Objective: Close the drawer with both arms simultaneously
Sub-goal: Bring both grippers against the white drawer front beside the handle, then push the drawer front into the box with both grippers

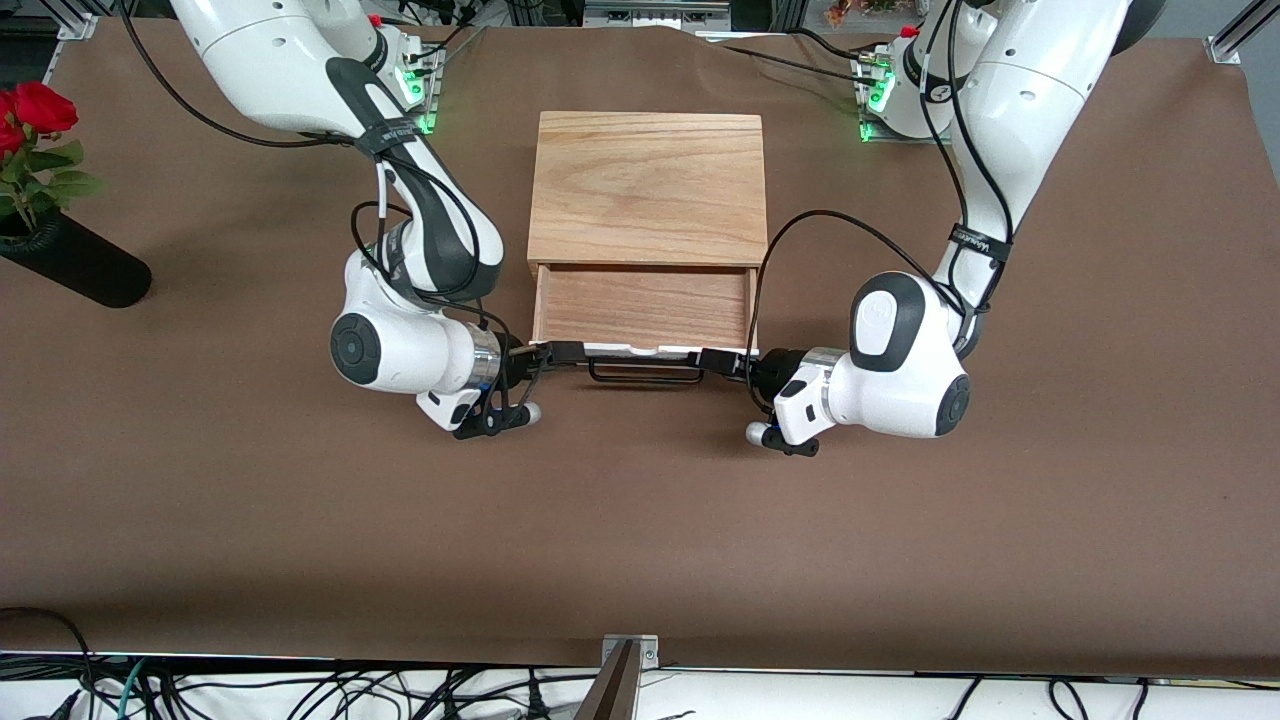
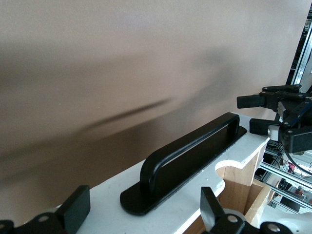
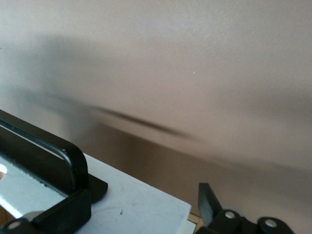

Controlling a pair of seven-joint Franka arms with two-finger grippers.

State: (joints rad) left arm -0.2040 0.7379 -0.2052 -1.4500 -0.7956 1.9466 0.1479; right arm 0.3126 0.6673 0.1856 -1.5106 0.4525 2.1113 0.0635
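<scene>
The drawer (image 1: 640, 305) stands partly pulled out of the light wooden casing (image 1: 648, 185), its reddish-brown inside showing. Its white front panel (image 1: 640, 348) carries a black bar handle (image 1: 645, 375). My left gripper (image 1: 712, 360) is open at the panel's end toward the left arm; in the left wrist view (image 2: 144, 214) its fingers (image 2: 73, 209) straddle the panel (image 2: 107, 200) beside the handle (image 2: 190, 151). My right gripper (image 1: 565, 352) is open at the other end; in the right wrist view (image 3: 139, 209) its fingers (image 3: 207, 200) straddle the panel's corner (image 3: 141, 200).
A black vase (image 1: 75, 262) with red roses (image 1: 35, 110) lies at the right arm's end of the table. The brown table top (image 1: 640, 520) stretches from the drawer to the front edge, where a metal post (image 1: 620, 680) stands. The right gripper also shows in the left wrist view (image 2: 273, 105).
</scene>
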